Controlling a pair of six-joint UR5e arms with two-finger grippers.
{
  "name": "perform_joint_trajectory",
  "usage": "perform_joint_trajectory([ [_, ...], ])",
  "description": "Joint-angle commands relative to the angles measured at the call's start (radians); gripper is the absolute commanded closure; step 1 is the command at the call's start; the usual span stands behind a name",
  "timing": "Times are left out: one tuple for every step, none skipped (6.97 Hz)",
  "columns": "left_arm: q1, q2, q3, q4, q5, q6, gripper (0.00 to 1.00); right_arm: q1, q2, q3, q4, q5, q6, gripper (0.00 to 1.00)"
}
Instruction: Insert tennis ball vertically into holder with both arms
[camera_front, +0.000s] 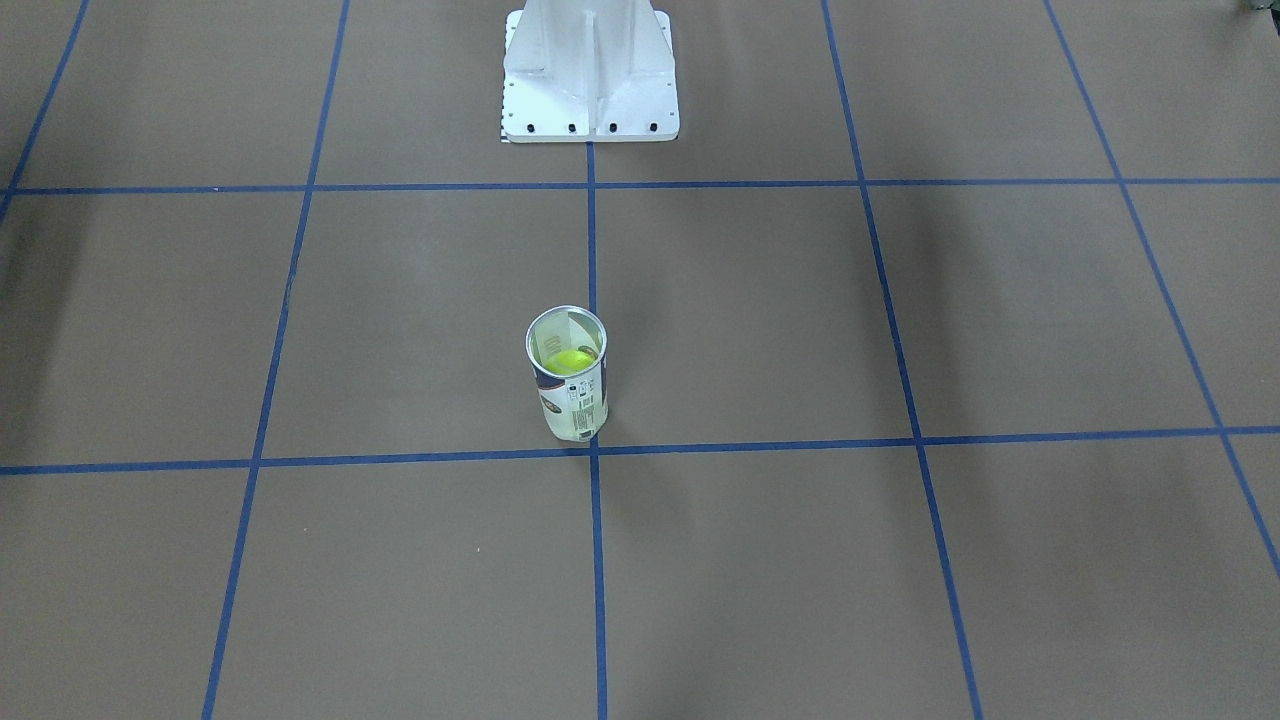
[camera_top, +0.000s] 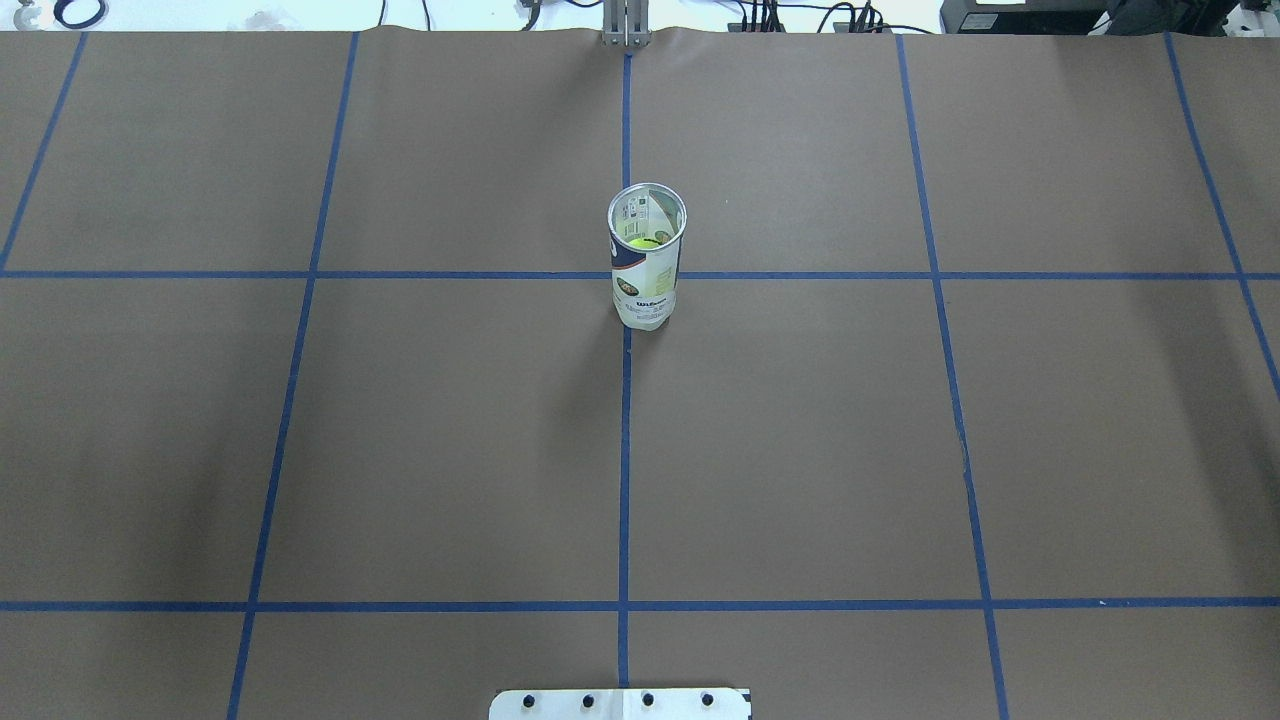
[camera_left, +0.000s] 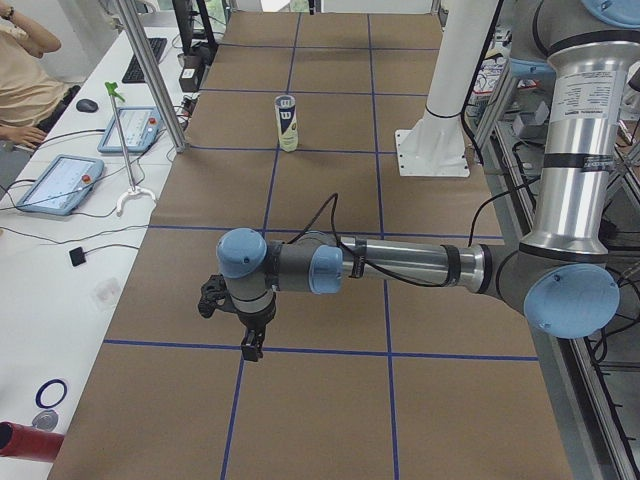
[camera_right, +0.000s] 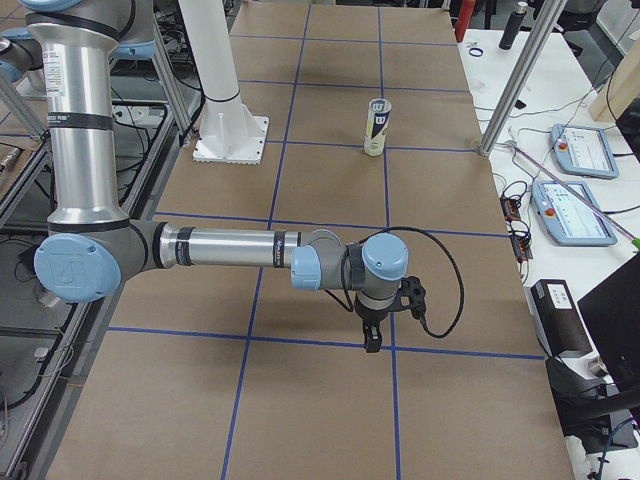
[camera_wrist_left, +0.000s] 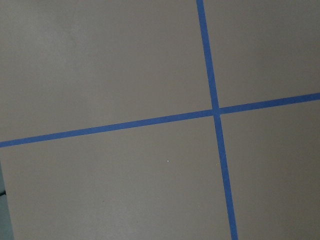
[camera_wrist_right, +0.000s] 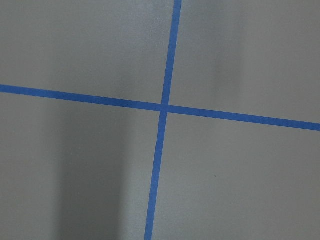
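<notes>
The tennis ball (camera_front: 571, 360) sat mostly hidden inside the holder (camera_front: 578, 405), only a yellow-green patch showing at its mouth. The left pincer (camera_left: 252, 345) and right pincer (camera_right: 372, 338) showed only in side views, too small to tell their jaws' spread. The pedestal base (camera_front: 590, 90) ran off the view's edge.

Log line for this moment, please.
holder upright | tennis ball inside | left arm away from holder | right arm away from holder
</notes>
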Motion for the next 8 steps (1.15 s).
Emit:
perform_joint_trajectory([
  [-0.008, 0.005, 0.007, -0.013, -0.011, 0.006, 0.01, 0.000, 0.000, -0.001, 0.004, 0.000, 0.002, 0.00],
  [-0.008, 0.005, 0.003, -0.013, -0.012, 0.007, 0.01, 0.000, -0.001, -0.001, 0.006, 0.000, 0.003, 0.00],
  [-0.007, 0.003, 0.003, -0.013, -0.014, 0.009, 0.01, 0.000, -0.001, -0.004, 0.007, 0.000, 0.005, 0.00],
  [-0.007, 0.002, 0.007, -0.013, -0.014, 0.007, 0.00, -0.002, -0.001, -0.010, 0.008, -0.005, 0.005, 0.00],
  [-0.007, 0.003, 0.009, -0.013, -0.012, 0.006, 0.01, -0.002, -0.003, -0.011, 0.009, -0.005, 0.005, 0.00],
  [-0.007, 0.009, 0.009, -0.011, -0.011, 0.006, 0.01, 0.000, -0.003, -0.011, 0.009, -0.005, 0.005, 0.00],
  [-0.007, 0.009, 0.009, -0.011, -0.009, 0.006, 0.00, -0.002, -0.003, -0.011, 0.009, -0.006, 0.005, 0.00],
  [-0.007, 0.012, 0.009, -0.011, -0.008, 0.006, 0.00, -0.002, -0.006, -0.011, 0.009, -0.012, 0.004, 0.00],
])
